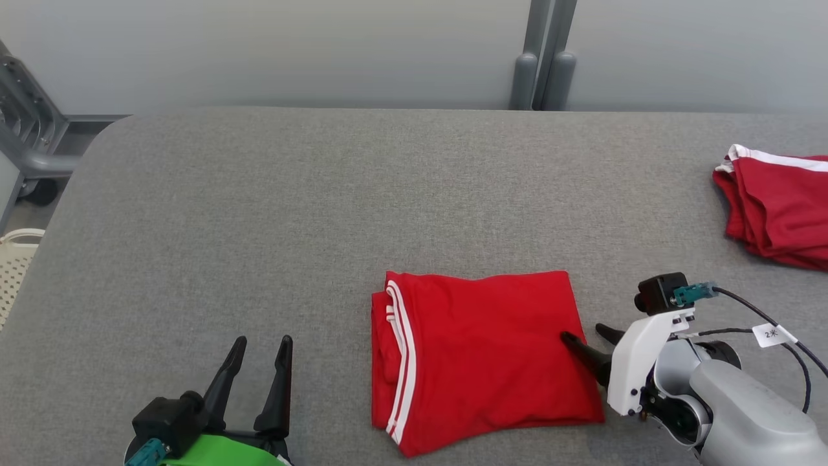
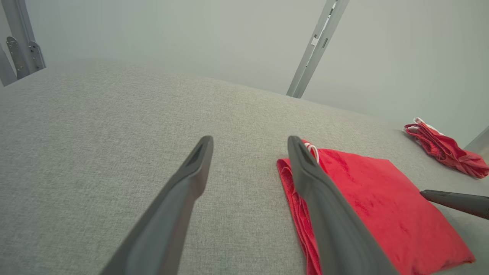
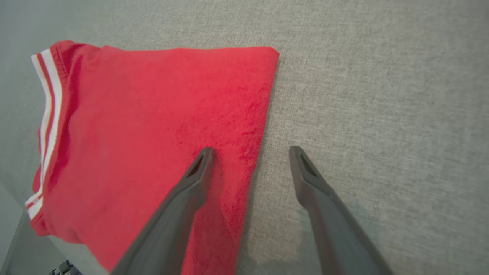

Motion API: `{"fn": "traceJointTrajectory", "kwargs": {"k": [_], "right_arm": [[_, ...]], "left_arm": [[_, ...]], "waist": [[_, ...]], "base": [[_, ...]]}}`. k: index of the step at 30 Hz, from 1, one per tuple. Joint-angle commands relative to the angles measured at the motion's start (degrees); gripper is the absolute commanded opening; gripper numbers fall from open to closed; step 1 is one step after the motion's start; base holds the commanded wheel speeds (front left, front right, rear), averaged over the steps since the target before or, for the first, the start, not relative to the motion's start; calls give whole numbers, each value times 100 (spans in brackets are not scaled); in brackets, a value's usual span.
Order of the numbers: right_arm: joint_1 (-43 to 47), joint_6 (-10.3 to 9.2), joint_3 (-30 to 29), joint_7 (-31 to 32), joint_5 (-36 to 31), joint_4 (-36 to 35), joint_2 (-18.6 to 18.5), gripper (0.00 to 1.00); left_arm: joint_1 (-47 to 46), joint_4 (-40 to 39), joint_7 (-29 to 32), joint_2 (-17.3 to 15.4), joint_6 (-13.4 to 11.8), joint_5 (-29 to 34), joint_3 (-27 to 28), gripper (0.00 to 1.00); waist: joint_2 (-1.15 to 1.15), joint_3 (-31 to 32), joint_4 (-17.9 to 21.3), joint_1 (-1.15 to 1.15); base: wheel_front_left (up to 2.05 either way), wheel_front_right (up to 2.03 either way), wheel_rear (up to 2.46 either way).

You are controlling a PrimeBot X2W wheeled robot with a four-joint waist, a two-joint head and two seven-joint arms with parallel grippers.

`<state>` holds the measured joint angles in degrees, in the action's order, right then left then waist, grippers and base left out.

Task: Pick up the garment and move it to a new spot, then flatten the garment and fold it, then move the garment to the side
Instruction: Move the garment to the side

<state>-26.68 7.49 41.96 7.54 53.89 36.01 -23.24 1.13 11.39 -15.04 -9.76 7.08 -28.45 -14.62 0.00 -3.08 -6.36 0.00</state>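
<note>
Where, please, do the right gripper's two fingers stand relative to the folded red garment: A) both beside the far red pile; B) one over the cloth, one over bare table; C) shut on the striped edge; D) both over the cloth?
B: the open right gripper straddles the edge of the folded red garment, one finger over the cloth, the other over the grey table.

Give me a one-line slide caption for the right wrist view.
The right arm's open fingers straddle an edge of the folded red garment on the grey table.
</note>
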Motion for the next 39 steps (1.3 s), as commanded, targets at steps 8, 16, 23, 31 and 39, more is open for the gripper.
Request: {"fn": "traceJointTrajectory", "kwargs": {"k": [8, 16, 23, 31, 39], "right_arm": [[67, -1, -203, 445, 6, 74, 143, 73], [-21, -1, -288, 534, 29, -91, 172, 0], [-180, -4, -451, 501, -115, -196, 0, 0], [-414, -3, -756, 590, -366, -266, -300, 0], [-745, -3, -1191, 792, -771, -368, -613, 0]], "left_arm": [[-28, 12, -18, -5, -13, 22, 59, 100], [-25, 7, -18, 16, -17, 40, 125, 100], [-21, -60, -18, 38, -23, 77, 170, 100], [-83, -130, -17, 80, -9, 113, 209, 100], [-227, -232, -17, 106, 9, 217, 255, 100]], "waist": [[0, -99, -245, 0], [0, -101, -247, 0], [0, -80, 54, 0], [0, -116, 536, 0], [0, -268, 1174, 0]], "base": [[0, 0, 0], [0, 0, 0], [0, 0, 0], [0, 0, 0], [0, 0, 0]]}}
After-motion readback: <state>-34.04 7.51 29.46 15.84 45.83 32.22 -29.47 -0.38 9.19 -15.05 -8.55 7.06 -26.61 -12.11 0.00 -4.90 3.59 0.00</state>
